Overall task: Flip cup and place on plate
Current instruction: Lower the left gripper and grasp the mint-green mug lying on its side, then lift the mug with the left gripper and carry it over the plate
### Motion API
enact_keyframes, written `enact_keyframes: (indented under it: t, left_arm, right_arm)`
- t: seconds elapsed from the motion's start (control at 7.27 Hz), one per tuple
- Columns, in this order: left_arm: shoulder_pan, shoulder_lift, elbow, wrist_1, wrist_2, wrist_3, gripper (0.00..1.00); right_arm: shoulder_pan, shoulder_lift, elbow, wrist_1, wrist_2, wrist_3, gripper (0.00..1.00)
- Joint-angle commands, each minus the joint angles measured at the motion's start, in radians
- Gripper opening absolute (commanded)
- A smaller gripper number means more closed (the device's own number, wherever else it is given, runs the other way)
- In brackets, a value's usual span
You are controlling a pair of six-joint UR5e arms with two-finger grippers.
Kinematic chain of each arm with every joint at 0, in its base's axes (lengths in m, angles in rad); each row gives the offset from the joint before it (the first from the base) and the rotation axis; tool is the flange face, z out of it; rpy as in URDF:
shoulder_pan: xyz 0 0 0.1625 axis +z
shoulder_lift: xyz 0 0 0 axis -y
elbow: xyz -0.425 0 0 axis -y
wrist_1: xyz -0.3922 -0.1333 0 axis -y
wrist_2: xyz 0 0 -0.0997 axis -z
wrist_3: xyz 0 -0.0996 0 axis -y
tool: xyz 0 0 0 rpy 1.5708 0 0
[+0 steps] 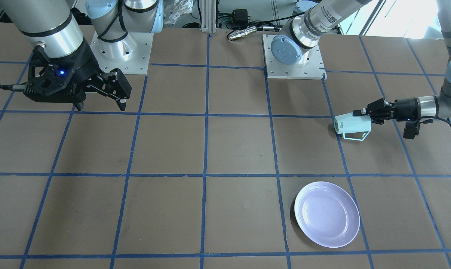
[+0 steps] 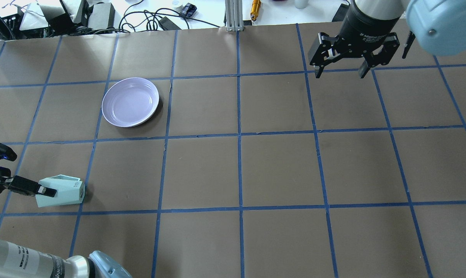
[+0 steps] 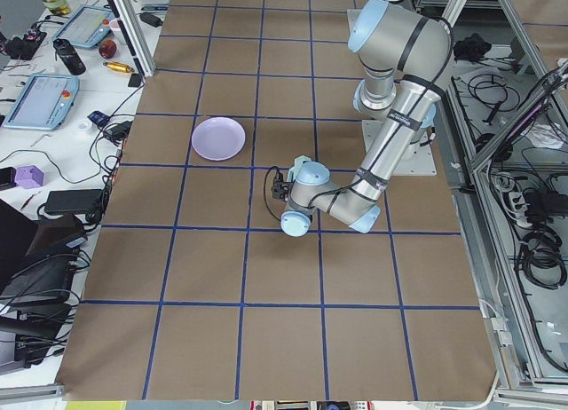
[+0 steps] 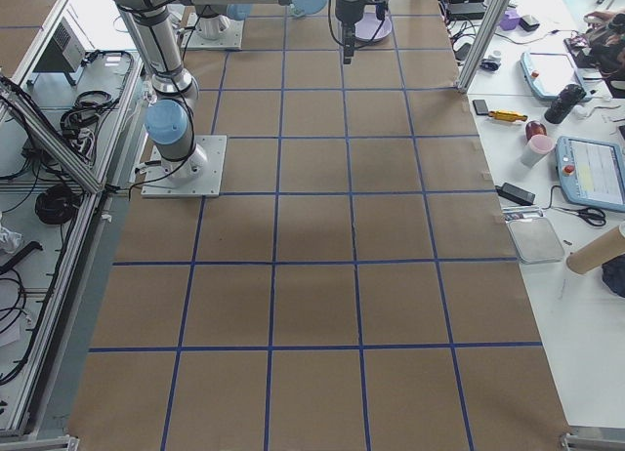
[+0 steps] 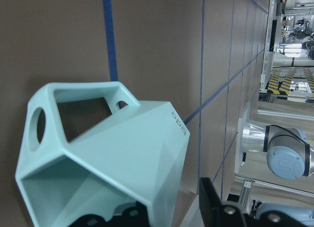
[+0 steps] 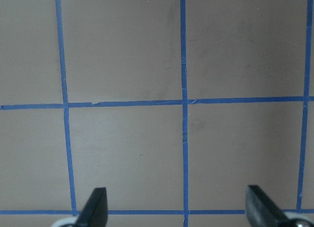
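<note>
**Q:** Where is the cup?

**A:** You have the mint-green cup (image 2: pixel 65 189) on the robot's left side of the table (image 2: pixel 279 166), close to the robot's edge. It lies on its side. The open hexagonal mouth faces the left gripper (image 2: pixel 47 191), and the base with the small dark lettering faces the table's middle. The angular handle points towards the far side, away from the robot. I cannot tell whether the cup touches the brown surface or hangs just above it.

**Q:** And what is that gripper doing?

**A:** Its fingers are closing on the cup's wall at the rim, and the arm reaches in low and nearly level. In your left wrist view the cup (image 5: pixel 113 158) fills the lower left of the picture, mouth towards the camera.

**Q:** The plate?

**A:** You will find the pale lavender plate (image 2: pixel 131 101) on the same left half, farther from the robot than the cup and well apart from it. It lies flat with nothing on it.

**Q:** The other arm?

**A:** Your right gripper (image 2: pixel 340 75) hangs over the far right part of the table, pointing down. Its fingers are spread wide and hold nothing. Its wrist view shows only blue tape lines (image 6: pixel 182 101) between the fingertips (image 6: pixel 95 207).
</note>
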Motion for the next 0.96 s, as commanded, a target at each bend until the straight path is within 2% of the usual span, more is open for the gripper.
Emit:
enact_keyframes:
  t: [0.0,0.41,0.83]
  left_arm:
    - [-0.01,0.021,0.034,-0.056,-0.012,0.01,0.0]
    - [-0.059,0.105,0.09,-0.082,-0.043,-0.013,0.0]
    - [-0.223,0.266,0.117,-0.058,-0.035,-0.191,0.0]
  right_arm:
    - [0.0,0.0,0.0,0.0,0.0,0.0,1.0]
    - [0.0,0.0,0.0,0.0,0.0,0.0,1.0]
    - [0.0,0.0,0.0,0.0,0.0,0.002,1.0]
